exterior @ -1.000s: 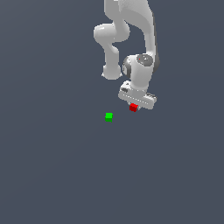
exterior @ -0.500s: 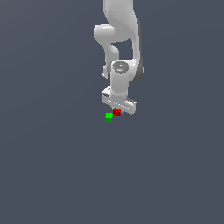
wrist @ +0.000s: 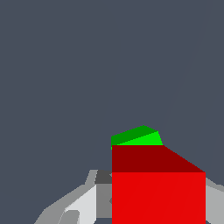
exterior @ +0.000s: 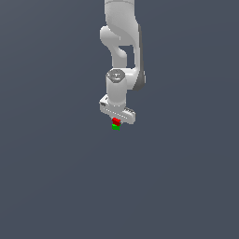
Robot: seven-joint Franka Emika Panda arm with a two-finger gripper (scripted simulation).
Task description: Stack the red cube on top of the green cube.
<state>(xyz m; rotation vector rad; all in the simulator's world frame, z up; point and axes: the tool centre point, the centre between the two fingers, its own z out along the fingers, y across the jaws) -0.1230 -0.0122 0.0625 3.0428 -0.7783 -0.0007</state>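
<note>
No text, label, brand, number or sign can be read in either view. The red cube (exterior: 116,121), the green cube (exterior: 115,126) and the white arm (exterior: 122,70) all show plain, unmarked surfaces

Distant exterior view; close wrist view

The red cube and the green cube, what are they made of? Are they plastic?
Hard to say: this is a simulator's render. The red cube looks like smooth, matte plastic: flat bright colour, sharp edges, no grain, no shine. The green cube just under it looks the same. The gripper looks like pale, satin-finished plastic or painted metal, softly shaded.
</note>
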